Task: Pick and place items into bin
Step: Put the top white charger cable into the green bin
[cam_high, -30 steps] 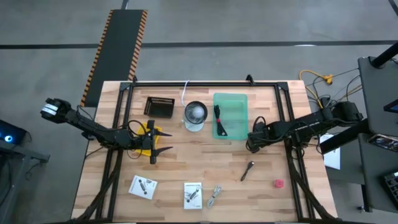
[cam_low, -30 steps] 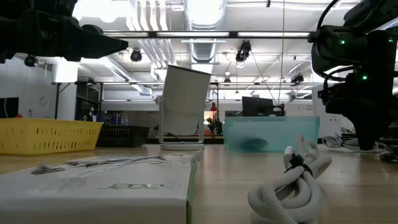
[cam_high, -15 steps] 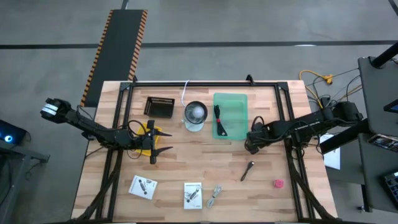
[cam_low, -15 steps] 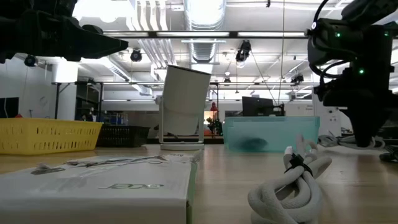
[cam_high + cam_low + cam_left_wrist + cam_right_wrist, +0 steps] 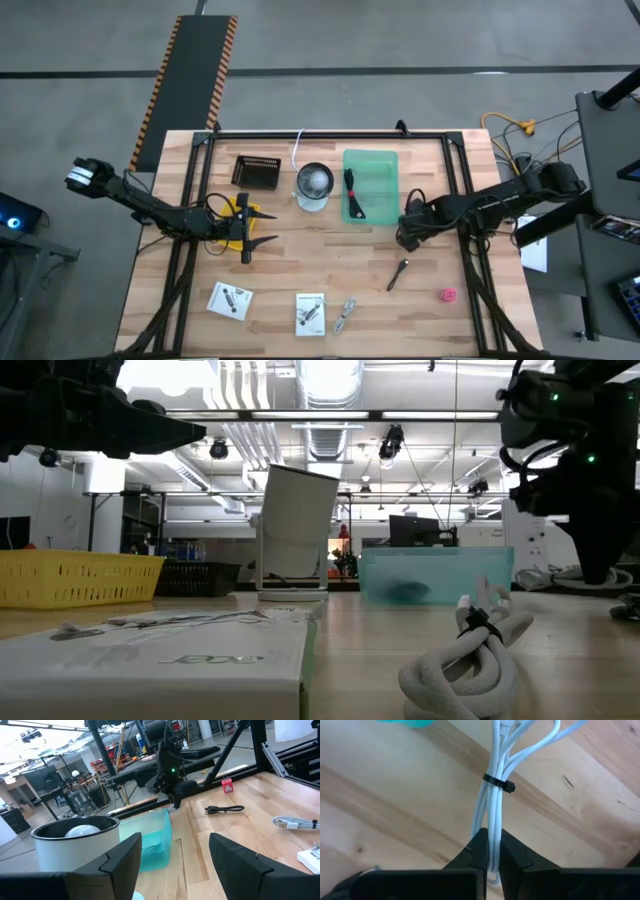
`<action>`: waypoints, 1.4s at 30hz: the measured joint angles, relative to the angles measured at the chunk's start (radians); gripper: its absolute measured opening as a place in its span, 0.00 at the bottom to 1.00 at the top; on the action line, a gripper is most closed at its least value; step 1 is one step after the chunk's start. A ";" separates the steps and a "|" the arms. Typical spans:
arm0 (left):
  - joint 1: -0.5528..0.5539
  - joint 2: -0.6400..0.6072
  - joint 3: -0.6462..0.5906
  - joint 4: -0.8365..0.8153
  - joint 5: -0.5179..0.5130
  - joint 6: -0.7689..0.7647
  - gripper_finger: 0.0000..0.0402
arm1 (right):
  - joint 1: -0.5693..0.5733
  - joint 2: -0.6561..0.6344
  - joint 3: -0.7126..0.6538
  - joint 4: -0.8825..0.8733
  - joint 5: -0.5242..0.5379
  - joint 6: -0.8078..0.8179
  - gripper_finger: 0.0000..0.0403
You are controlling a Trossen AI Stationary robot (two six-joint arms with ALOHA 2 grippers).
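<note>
The teal bin (image 5: 371,186) stands at mid-table with the black-and-red coiled cable (image 5: 352,192) inside. My right gripper (image 5: 492,837) hangs beside the bin's near right corner (image 5: 408,233), shut on a white cable bundle (image 5: 496,795). My left gripper (image 5: 264,227) waits open over a yellow basket (image 5: 236,208) at the left. Lying flat on the wood are the small black cable bundle, the pink-red lump (image 5: 447,295), two white boxes (image 5: 230,300) (image 5: 310,313) and a second pale cable bundle (image 5: 345,315). No black cube shows. My right gripper pinches the white cable bundle between its two fingers near one looped end (image 5: 493,822). The strands run on from the fingers past a black tie (image 5: 498,782) toward the bin's corner. Whether the far end rests on the wood, I cannot tell.
A white lamp (image 5: 313,186) with a pale bulb inside stands left of the bin, and a black basket (image 5: 256,171) left of that. Black frame rails (image 5: 330,134) run along the far edge and down both sides. Bare wood lies between the bin and the near items.
My right gripper has drifted a little toward the table's near edge beside the bin, staying shut on the white cable.
</note>
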 joint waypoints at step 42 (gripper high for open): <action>0.000 0.000 -0.001 0.000 0.000 0.000 0.54 | 0.110 -0.240 0.016 0.083 0.242 -0.039 0.03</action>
